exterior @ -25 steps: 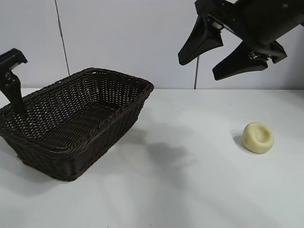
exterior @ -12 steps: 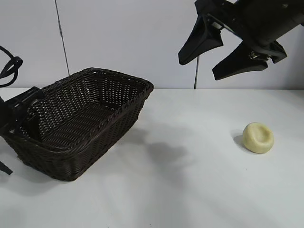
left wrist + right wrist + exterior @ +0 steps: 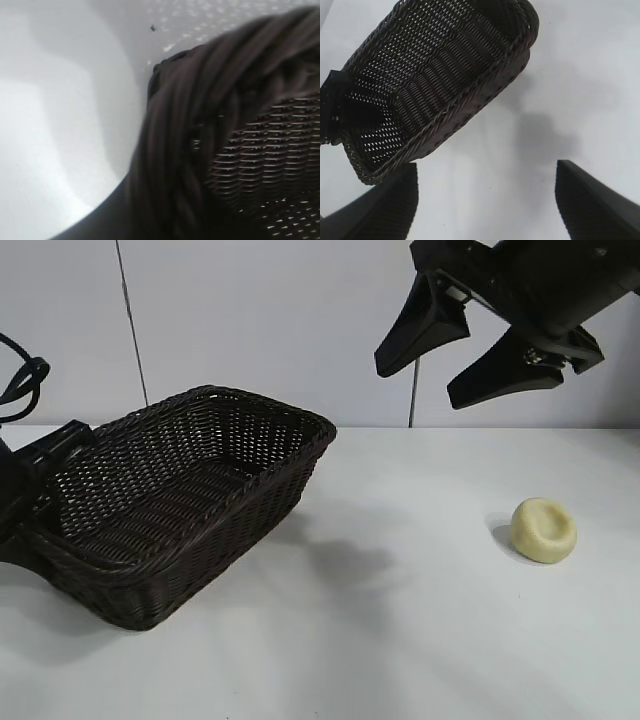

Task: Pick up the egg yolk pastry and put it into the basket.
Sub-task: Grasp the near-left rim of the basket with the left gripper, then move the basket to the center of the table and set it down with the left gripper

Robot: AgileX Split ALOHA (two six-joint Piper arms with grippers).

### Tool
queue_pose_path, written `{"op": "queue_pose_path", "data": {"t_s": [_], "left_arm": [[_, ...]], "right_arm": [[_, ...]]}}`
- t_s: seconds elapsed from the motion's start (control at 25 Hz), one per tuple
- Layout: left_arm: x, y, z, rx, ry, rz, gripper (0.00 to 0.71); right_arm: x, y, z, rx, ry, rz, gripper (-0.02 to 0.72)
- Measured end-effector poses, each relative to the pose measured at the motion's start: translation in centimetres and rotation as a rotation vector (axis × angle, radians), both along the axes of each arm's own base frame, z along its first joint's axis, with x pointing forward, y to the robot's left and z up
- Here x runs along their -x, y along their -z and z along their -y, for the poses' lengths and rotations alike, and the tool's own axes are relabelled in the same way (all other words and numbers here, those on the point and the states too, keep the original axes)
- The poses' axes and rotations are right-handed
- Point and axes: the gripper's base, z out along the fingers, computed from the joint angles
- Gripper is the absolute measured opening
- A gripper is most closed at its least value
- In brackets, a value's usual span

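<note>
White table [image 3: 400, 640] against a pale wall, exterior view: basket [image 3: 180, 510] at left, its left end at the left gripper [image 3: 40, 480], grip impossible to tell; pastry [image 3: 543, 530] lying well apart at right; right gripper [image 3: 460, 355] high above, spread wide, holding nothing. Left wrist view: braided rim [image 3: 200, 125] close up, bare table at left. Right wrist view: basket [image 3: 440, 85] at upper left, bare table between two parted fingers [image 3: 590, 200].

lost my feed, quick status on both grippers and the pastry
Right gripper open, high above the table. Left gripper at the basket end, fingers unclear. Egg yolk pastry on the table, untouched. Path clear.
</note>
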Motion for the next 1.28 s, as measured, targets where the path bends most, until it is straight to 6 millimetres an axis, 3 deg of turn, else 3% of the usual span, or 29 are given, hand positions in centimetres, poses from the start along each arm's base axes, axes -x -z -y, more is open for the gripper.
{"op": "queue_pose_path", "data": {"t_s": [0.28, 0.72, 1.08, 1.28], "left_arm": [[0.0, -1.9, 0.2, 0.002, 0.053, -0.017, 0.102], [-3.5, -6.8, 1.3, -0.057, 0.406, 0.102, 0.102], [-7.4, -6.5, 3.0, -0.074, 0.918, 0.073, 0.102], [-9.0, -5.8, 3.5, -0.073, 1.059, 0.062, 0.102]], "right_arm": [[0.0, 0.0, 0.0, 0.0, 0.0, 0.0, 0.549], [0.0, 0.0, 0.0, 0.0, 0.0, 0.0, 0.549], [0.1, 0.0, 0.0, 0.0, -0.007, -0.008, 0.549], [0.1, 0.0, 0.0, 0.0, -0.007, -0.008, 0.549]]}}
